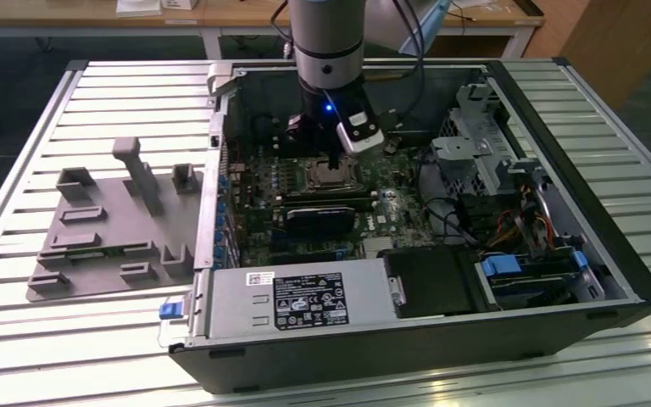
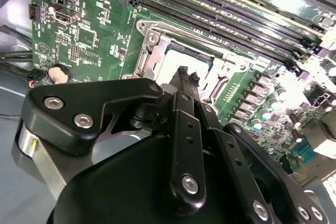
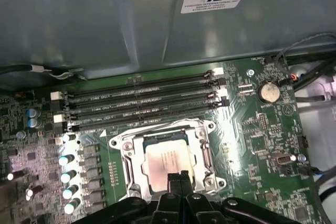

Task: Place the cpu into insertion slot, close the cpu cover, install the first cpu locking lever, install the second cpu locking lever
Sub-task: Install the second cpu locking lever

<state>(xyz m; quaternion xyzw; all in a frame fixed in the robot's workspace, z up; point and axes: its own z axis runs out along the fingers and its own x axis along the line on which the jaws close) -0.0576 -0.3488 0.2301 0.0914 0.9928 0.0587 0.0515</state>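
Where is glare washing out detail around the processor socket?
In the first wrist view, glare whitens the cpu top and the cpu cover rim. In the second wrist view, the memory slots shine. In the exterior view, the table slats glare.

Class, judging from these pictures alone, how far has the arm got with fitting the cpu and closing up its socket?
Done: the cpu lies in the insertion slot, and the cpu cover appears to lie flat around it. In hand: the gripper, fingers together and holding nothing, hovers at the socket's edge. Left: whether either locking lever is latched cannot be told, so count both as outstanding.
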